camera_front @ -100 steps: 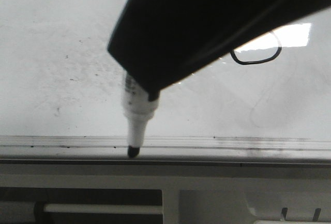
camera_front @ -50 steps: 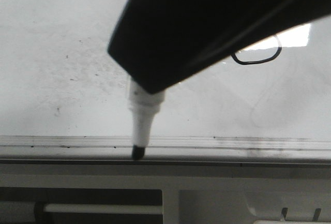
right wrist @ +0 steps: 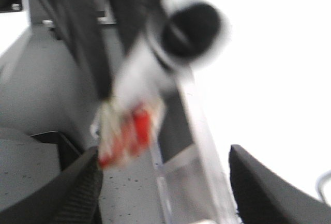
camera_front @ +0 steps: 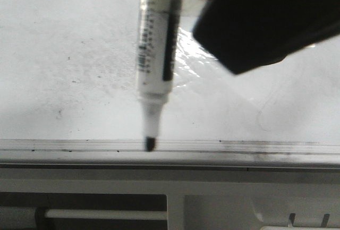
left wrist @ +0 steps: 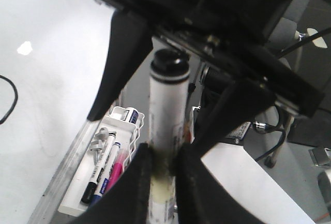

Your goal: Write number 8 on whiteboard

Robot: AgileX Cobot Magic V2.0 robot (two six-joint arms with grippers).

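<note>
A white marker (camera_front: 155, 49) with a black tip stands nearly upright over the whiteboard (camera_front: 64, 54), its tip at the pale rail (camera_front: 239, 146). My left gripper (left wrist: 164, 154) is shut on the marker (left wrist: 166, 110) barrel. My right gripper (right wrist: 163, 157) is open, its fingers (left wrist: 121, 58) near the marker's barrel without touching it. In the front view a blurred black gripper body (camera_front: 265, 23) fills the upper right and hides the number 8. In the left wrist view only a short black arc of that line (left wrist: 11, 97) shows on the whiteboard (left wrist: 51, 38).
A white plastic tray (left wrist: 121, 111) beside the rail holds several spare markers (left wrist: 103, 167), one of them pink. A white ledge (camera_front: 212, 187) runs below the rail. Cables (left wrist: 274, 146) and arm hardware crowd the side away from the board.
The black gripper body swung up and to the right, uncovering the marker barrel and covering the drawn loop. The marker tip shifted slightly right along the rail.
</note>
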